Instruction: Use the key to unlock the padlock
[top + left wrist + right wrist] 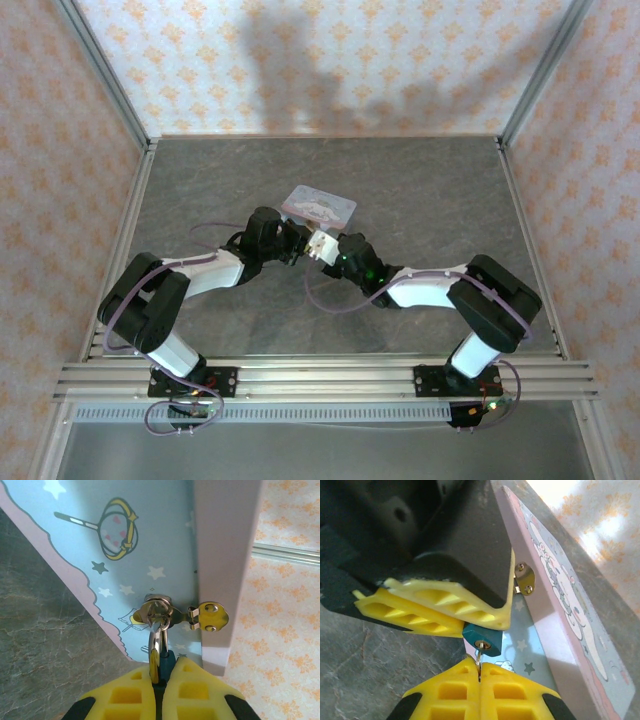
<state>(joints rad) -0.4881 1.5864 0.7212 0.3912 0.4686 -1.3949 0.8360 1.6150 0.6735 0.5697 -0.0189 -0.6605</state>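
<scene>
In the left wrist view my left gripper is shut on the small teal padlock. Its metal shackle runs up through the hasp on the pale blue cartoon tin. The right wrist view shows the padlock pinched between the left gripper's yellow fingers, keyhole facing the camera. My right gripper is shut on the thin silvery key, whose tip sits in the keyhole. From above, the left gripper and right gripper meet just in front of the tin.
The tin lies on the grey stone-patterned table, near its middle. A brass hinge plate sits on the tin's side. Metal frame posts and patterned walls enclose the table on three sides.
</scene>
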